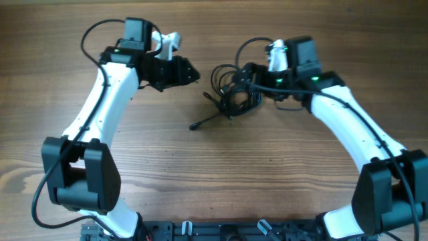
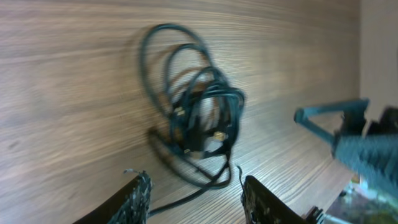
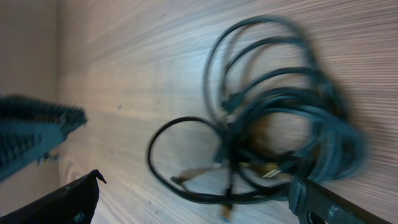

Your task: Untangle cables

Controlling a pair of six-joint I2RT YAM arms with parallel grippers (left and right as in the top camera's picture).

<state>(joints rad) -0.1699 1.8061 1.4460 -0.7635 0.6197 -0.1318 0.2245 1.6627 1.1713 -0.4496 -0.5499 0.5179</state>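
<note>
The cables [image 1: 231, 90] lie as a knotted bundle of thin black loops on the wooden table, between my two grippers. One tail runs forward-left and ends in a plug [image 1: 194, 125]. My left gripper [image 1: 192, 73] sits left of the bundle, apart from it. In the left wrist view it [image 2: 196, 198] is open, the bundle [image 2: 199, 112] lies ahead, and a loose strand lies on the wood between the fingers. My right gripper [image 1: 246, 79] is at the bundle's right edge. In the right wrist view it [image 3: 196, 205] stands wide open over the blurred loops [image 3: 280, 124], gripping nothing.
The wooden table [image 1: 214, 174] spreads toward the front, where both arm bases [image 1: 87, 181] [image 1: 388, 194] stand. Each arm's own thicker black cable [image 1: 90, 37] arcs above its wrist. The table's far edge [image 2: 360, 37] shows in the left wrist view.
</note>
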